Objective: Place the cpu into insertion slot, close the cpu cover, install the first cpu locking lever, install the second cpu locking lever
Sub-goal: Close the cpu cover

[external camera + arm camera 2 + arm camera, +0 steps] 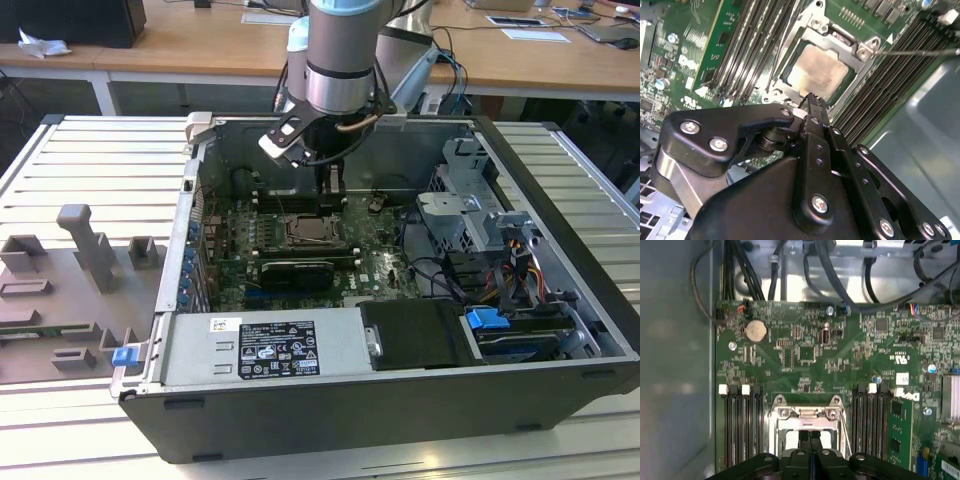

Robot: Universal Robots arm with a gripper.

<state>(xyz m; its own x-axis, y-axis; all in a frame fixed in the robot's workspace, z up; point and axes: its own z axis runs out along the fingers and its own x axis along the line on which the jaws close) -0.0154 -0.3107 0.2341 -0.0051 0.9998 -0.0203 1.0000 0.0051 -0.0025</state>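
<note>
End effector [812, 101] hovering just above the insertion slot [783, 91], fingers pressed together (nothing gripped). The cpu [819, 71] sits inside, with the cpu cover [839, 40] framing it.

1. Open air stands above the insertion slot [293, 233], where my gripper [812, 99] hangs close over it.
2. Low memory slots [750, 45] flank it on both sides.
3. A thin locking lever [920, 51] juts out over one bank.
4. In the exterior view, the black card [295, 272] lies just beside the slot; drive cage [465, 205] and cables [430, 270] crowd the exterior view's right.
</note>
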